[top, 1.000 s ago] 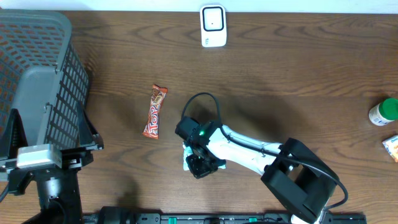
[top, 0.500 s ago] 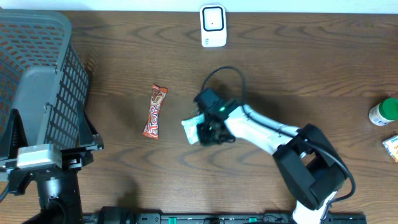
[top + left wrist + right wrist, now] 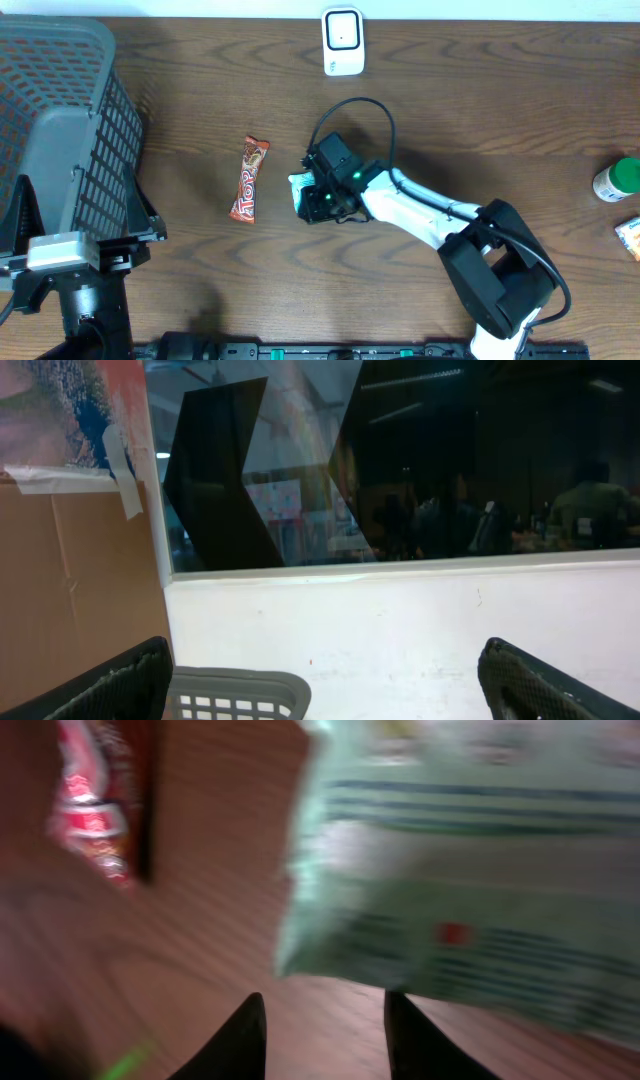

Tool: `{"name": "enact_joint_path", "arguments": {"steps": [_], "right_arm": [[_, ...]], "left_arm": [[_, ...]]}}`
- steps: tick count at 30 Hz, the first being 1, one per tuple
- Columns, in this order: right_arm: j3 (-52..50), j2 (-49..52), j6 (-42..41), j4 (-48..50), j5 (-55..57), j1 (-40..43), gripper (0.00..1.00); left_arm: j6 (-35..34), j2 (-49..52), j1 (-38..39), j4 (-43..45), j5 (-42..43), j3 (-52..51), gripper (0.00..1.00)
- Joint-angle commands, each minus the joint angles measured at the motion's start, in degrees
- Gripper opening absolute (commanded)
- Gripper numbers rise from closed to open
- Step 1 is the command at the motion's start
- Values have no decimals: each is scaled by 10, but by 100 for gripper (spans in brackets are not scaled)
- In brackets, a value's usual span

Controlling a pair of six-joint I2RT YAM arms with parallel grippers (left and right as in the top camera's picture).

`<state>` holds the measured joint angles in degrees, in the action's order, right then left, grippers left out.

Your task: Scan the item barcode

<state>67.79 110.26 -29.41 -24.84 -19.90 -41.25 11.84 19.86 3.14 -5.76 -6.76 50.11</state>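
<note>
**Right wrist view gets closest to the green packet**

The right gripper [image 3: 325,1040] has its two dark fingers [image 3: 245,1040] a little way apart. Brown wood shows in the gap, and nothing sits between them. The packet [image 3: 480,890] lies right at the tips. This picture is blurry, so I cannot tell if the tips touch it.

Up close, the packet is pale green with thin stripes and a small red mark. The overhead view does not show those. There it is only a small light patch poking out from under the black gripper head, near the middle of the table [image 3: 500,100].

The overhead view shows what the wrist cannot. A candy bar [image 3: 250,178] lies near the packet on its left, not touching it. The scanner [image 3: 342,41] stands at the far edge, well apart from both. A black cable [image 3: 370,108] loops above the white arm.

The left wrist view looks off the table at a white wall and a dark window. The left gripper [image 3: 325,685] is spread wide and holds nothing. The rim of the basket [image 3: 240,685] shows between its tips.

The table is dark wood with a wavy grain. The candy bar is long and flat, in a shiny red and orange wrapper. The basket is grey plastic full of square holes. The scanner is white and smooth with round corners.
</note>
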Motion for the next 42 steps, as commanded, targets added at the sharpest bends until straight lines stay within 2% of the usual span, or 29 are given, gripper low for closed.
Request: {"name": "enact_joint_path", "arguments": {"steps": [1,4,6,12,14,18,21,23,28,30,37,42], "right_arm": [[10,11,0,29,17,-4,36],[10,11,1,71,67,-4,40],[10,11,1,97,90,-4,39],[19,11,30,150,92,0,40],[35,11,47,142,92,7,45],[54,11,112,128,94,38,75],[55,11,129,113,94,71,78],[55,14,132,105,93,97,74],[55,29,132,99,40,156,40],[55,40,131,105,22,167,32],[55,82,110,125,3,164,25],[55,86,94,66,3,160,3]], "left_arm": [[-3,-6,-2,2,3,-4,98],[-3,-6,-2,2,3,-4,98],[-3,-6,-2,2,3,-4,98],[-3,-6,-2,2,3,-4,98],[-3,-6,-2,2,3,-4,98],[-3,-6,-2,2,3,-4,98],[-3,-6,-2,2,3,-4,98],[-3,-6,-2,0,3,-4,98],[-3,-6,-2,0,3,-4,98],[-3,-6,-2,0,3,-4,98],[-3,-6,-2,0,3,-4,98],[-3,-6,-2,0,3,-4,98]]}}
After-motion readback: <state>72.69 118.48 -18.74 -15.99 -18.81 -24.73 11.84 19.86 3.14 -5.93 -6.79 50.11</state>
